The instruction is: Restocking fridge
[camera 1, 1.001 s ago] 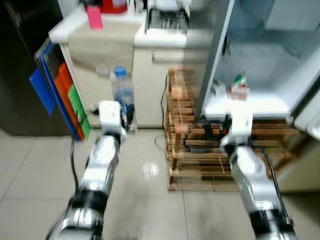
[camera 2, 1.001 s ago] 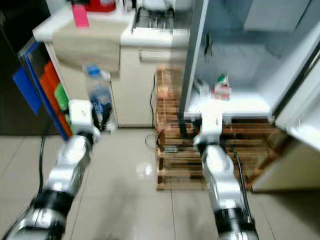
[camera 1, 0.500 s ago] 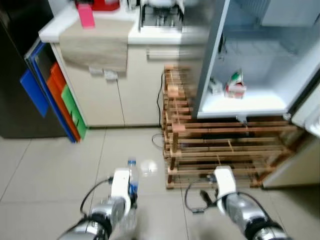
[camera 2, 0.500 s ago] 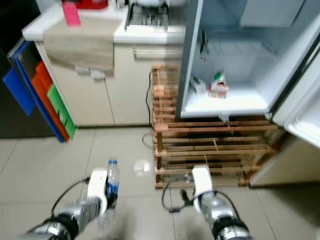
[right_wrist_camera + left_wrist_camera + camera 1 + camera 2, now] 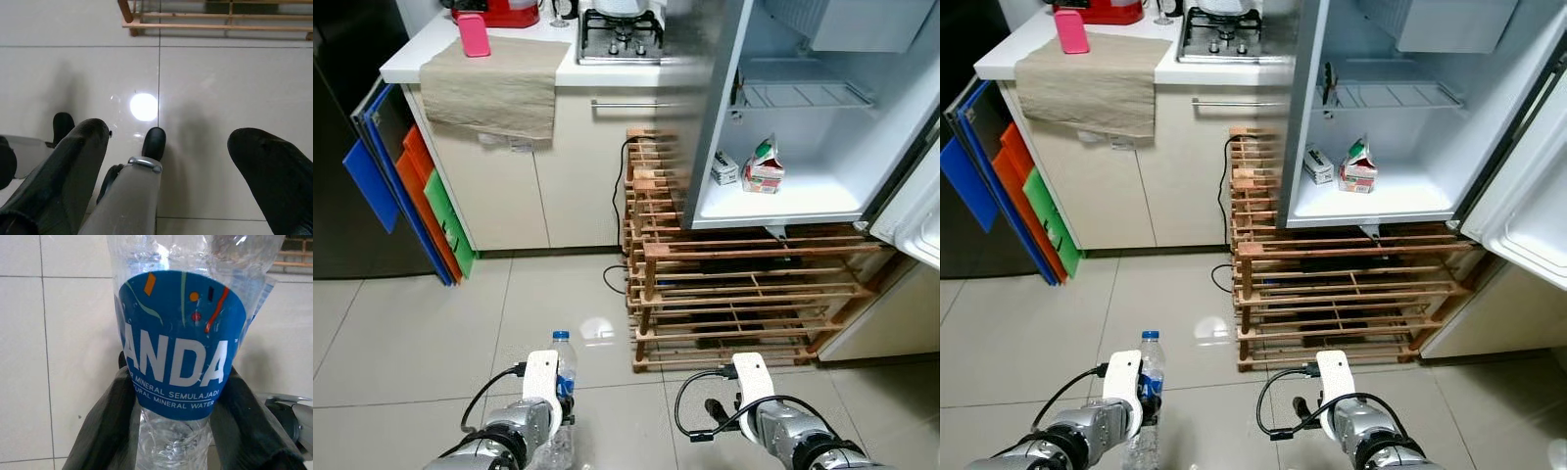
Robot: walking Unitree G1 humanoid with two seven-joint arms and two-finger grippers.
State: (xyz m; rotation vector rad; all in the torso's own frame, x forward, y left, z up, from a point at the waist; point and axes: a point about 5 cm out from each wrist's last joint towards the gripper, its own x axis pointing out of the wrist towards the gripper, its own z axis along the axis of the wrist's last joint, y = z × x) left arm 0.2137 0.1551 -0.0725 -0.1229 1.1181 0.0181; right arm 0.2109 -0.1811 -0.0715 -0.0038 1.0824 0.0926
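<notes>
Water bottle (image 5: 564,364) sits low in the frame, left of centre, upright with its blue cap up, and your left pincer (image 5: 176,431) has it: in the left wrist view both black fingers (image 5: 105,423) press against the clear plastic just under the blue label. Your right pincer (image 5: 166,161) hangs low at the bottom of the frame, right of centre, with its two fingers spread well apart and nothing between them; below it you see pale floor tiles (image 5: 220,88) and a bright light reflection. A black cable loops beside that wrist.

Further up, right of centre, a wooden slatted rack (image 5: 734,294) stands on the floor. On top of it, at the upper right, is the fridge (image 5: 783,201) with its door open; on its white floor stand a red, green and white carton (image 5: 766,166) and a smaller white box (image 5: 725,167) just beside it, with a wire shelf above them.

At the upper left you have the kitchen surface (image 5: 401,67), with a beige cloth (image 5: 494,83) draped over its front edge, a pink object (image 5: 474,34) on the cloth and a gas hob (image 5: 622,22) further right. Blue, orange and green boards (image 5: 411,191) lean against the cabinet's left side.
</notes>
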